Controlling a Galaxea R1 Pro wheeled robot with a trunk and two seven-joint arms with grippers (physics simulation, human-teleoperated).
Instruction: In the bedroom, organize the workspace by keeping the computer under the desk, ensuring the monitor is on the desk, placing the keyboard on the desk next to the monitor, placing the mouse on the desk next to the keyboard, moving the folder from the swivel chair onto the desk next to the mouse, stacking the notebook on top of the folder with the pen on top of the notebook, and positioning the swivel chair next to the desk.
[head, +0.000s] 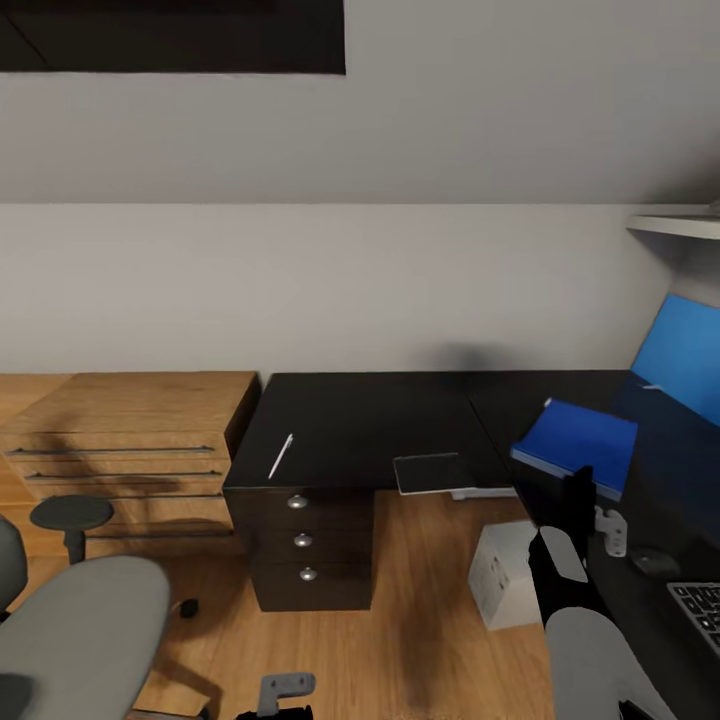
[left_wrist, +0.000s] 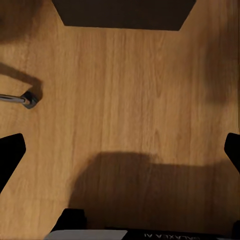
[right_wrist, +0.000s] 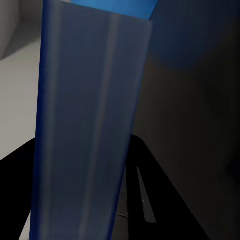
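1. Three views, head first: the blue folder (head: 577, 444) is held up over the black desk (head: 380, 420), near the inner corner, by the right gripper (head: 580, 490). A white pen (head: 281, 455) lies near the desk's left front corner, the notebook (head: 432, 472) overhangs the front edge, and mouse (head: 654, 562) and keyboard (head: 700, 607) sit toward the right end below the blue monitor (head: 682, 355). The white computer (head: 504, 573) stands on the floor, the grey swivel chair (head: 85, 620) at lower left.
2. Left wrist: the left gripper (left_wrist: 120, 150) hangs spread wide over the wooden floor (left_wrist: 130, 95), holding nothing.
3. Right wrist: the folder (right_wrist: 90, 120) stands between the dark fingers (right_wrist: 150, 190), which close against its sides.
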